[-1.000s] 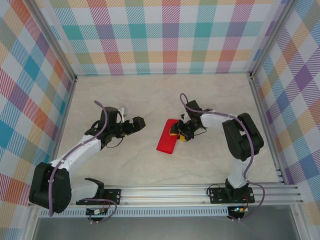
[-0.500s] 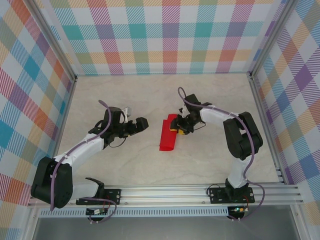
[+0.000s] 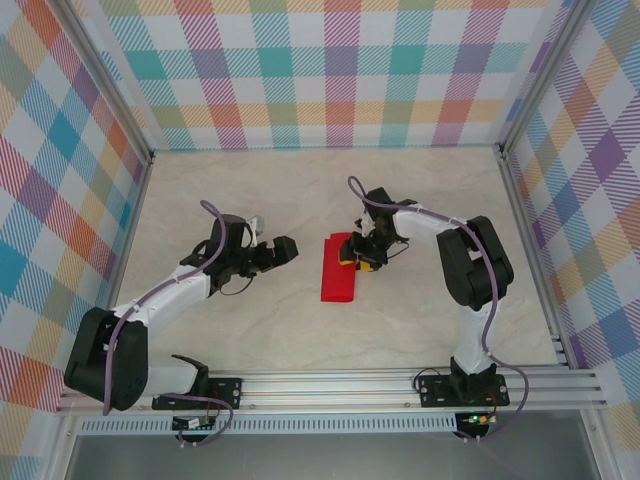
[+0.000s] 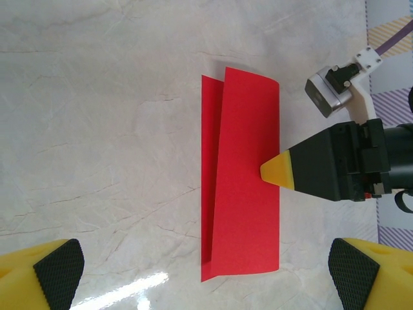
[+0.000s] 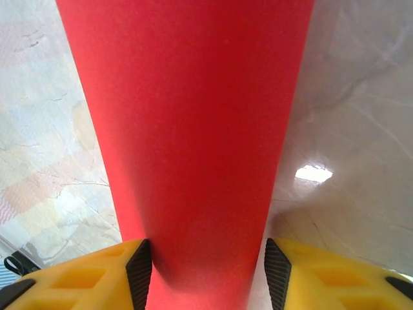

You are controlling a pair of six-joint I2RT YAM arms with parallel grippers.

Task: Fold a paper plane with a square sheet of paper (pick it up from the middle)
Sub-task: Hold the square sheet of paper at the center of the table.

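The square sheet of paper (image 3: 337, 270) is bright red and lies folded in half on the table, a long strip with its two layers slightly offset (image 4: 245, 181). My right gripper (image 3: 352, 262) is at the strip's right edge. Its yellow fingertip (image 4: 276, 174) rests on that edge. In the right wrist view the red paper (image 5: 193, 129) runs between the two black pads (image 5: 139, 274), which stand partly apart and close against its two sides. My left gripper (image 3: 283, 248) hovers to the left of the paper, wide open and holding nothing, its pads (image 4: 59, 271) far apart.
The marble-look tabletop (image 3: 250, 320) is walled by plaid panels (image 3: 330, 70) at the back and both sides. An aluminium rail (image 3: 400, 385) carrying both arm bases runs along the near edge. The right arm's wrist camera block (image 4: 332, 90) sits just right of the paper.
The paper has swung from a slant to nearly upright in the top view and lies flatter. My right gripper shifted slightly up and left with it. The left gripper edged a little towards the paper.
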